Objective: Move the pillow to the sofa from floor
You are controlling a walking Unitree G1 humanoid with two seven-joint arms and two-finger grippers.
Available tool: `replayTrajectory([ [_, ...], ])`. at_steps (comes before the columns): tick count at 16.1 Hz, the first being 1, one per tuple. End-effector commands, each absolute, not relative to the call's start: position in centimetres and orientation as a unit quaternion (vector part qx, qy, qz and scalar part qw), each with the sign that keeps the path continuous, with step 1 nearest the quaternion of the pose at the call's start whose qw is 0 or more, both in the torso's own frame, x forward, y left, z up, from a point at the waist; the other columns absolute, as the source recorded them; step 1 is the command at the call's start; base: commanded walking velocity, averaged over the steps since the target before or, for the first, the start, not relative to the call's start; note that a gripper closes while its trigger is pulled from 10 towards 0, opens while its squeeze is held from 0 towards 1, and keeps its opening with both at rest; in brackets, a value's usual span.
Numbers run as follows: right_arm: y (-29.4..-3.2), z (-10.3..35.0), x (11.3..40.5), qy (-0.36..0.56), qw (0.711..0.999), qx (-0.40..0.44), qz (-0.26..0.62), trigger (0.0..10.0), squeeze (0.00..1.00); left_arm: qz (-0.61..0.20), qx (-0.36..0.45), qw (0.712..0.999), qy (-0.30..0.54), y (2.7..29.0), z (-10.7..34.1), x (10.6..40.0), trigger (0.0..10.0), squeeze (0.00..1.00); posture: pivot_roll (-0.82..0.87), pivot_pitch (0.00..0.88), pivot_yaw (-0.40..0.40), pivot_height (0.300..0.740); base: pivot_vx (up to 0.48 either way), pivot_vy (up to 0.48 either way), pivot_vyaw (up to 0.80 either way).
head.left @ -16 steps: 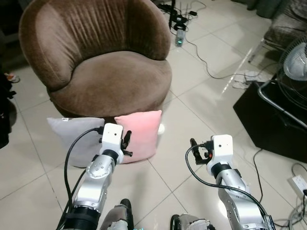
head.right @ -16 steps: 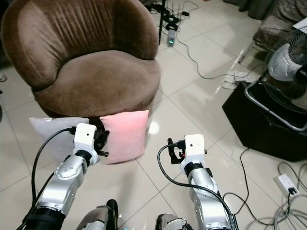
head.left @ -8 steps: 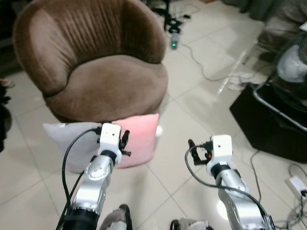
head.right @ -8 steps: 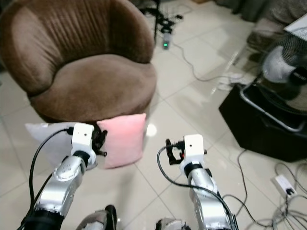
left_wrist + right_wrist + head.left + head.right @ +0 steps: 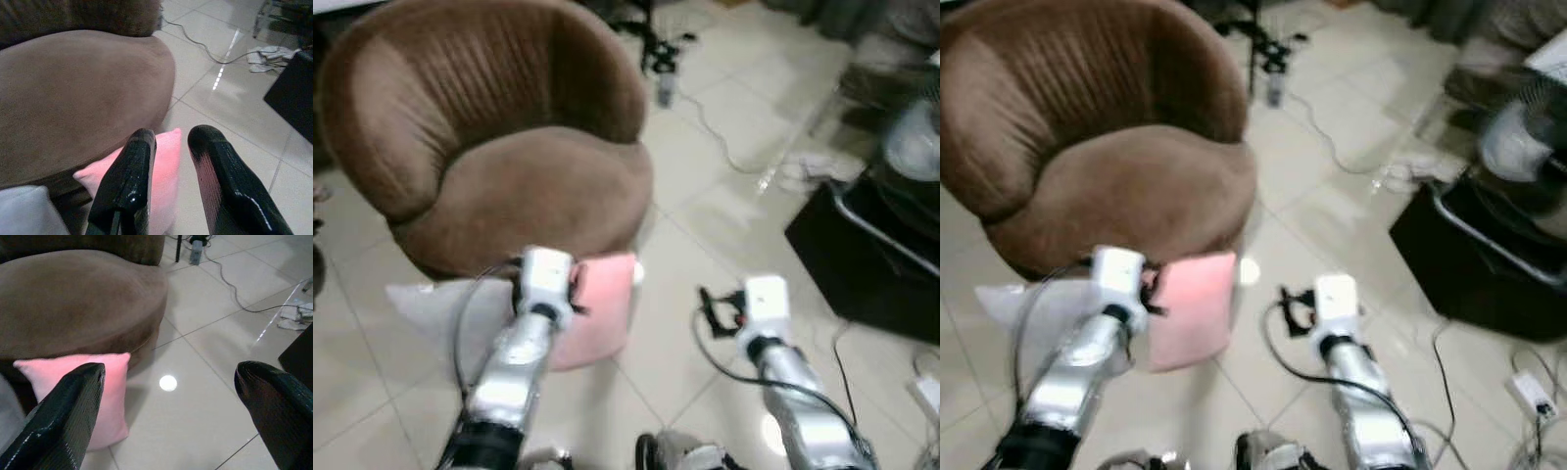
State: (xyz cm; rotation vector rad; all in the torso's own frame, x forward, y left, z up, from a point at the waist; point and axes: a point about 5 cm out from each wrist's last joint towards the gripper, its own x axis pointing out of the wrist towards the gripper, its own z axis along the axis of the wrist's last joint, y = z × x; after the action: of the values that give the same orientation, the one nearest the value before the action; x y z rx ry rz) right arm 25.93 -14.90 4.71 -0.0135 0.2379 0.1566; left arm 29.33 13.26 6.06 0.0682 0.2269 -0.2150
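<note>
Left wrist view: left gripper (image 5: pixel 171 147), fingers apart, aims at the pink pillow (image 5: pixel 164 169) (soft, light); pinch its top edge. Right gripper (image 5: pixel 168 382) spread wide at three o'clock.

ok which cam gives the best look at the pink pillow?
Right wrist view: the pink pillow is sharp and nearly whole, leaning on the chair base. In the left wrist view it is partly behind the left gripper. Both eye views are blurred, and the left arm covers one edge.
</note>
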Motion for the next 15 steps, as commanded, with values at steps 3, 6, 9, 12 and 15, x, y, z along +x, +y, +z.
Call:
replayTrajectory([
  [3, -14.14, 4.79, 26.00, 0.115, 0.990, -0.003, 0.087, 10.0, 0.54, -0.089, 0.047, 0.987, 0.123, 14.23, 5.73, 29.22, 10.0, 0.00, -0.08, 0.186, -0.080, 0.740, 0.422, -0.091, 0.00],
  [6, -13.96, 4.89, 26.01, 0.111, 0.989, -0.008, 0.095, 10.0, 0.55, -0.079, 0.060, 0.987, 0.126, 14.38, 5.62, 29.24, 10.0, 0.00, -0.08, 0.187, -0.081, 0.740, 0.376, -0.204, 0.00],
  [9, -13.67, 4.93, 26.06, 0.110, 0.989, -0.013, 0.101, 10.0, 0.64, -0.072, 0.055, 0.987, 0.130, 14.41, 5.45, 29.22, 10.0, 0.00, -0.08, 0.185, -0.084, 0.740, 0.000, -0.123, 0.79],
  [12, -13.83, 4.86, 26.16, 0.114, 0.989, 0.003, 0.093, 10.0, 0.58, -0.069, 0.054, 0.988, 0.128, 14.50, 5.50, 29.35, 10.0, 0.00, -0.08, 0.183, -0.085, 0.740, 0.000, 0.000, 0.25],
  [15, -13.84, 4.96, 26.19, 0.113, 0.989, 0.001, 0.095, 10.0, 0.56, -0.058, 0.068, 0.989, 0.120, 14.77, 5.72, 29.55, 10.0, 0.00, -0.07, 0.184, -0.083, 0.740, 0.137, -0.080, 0.00],
])
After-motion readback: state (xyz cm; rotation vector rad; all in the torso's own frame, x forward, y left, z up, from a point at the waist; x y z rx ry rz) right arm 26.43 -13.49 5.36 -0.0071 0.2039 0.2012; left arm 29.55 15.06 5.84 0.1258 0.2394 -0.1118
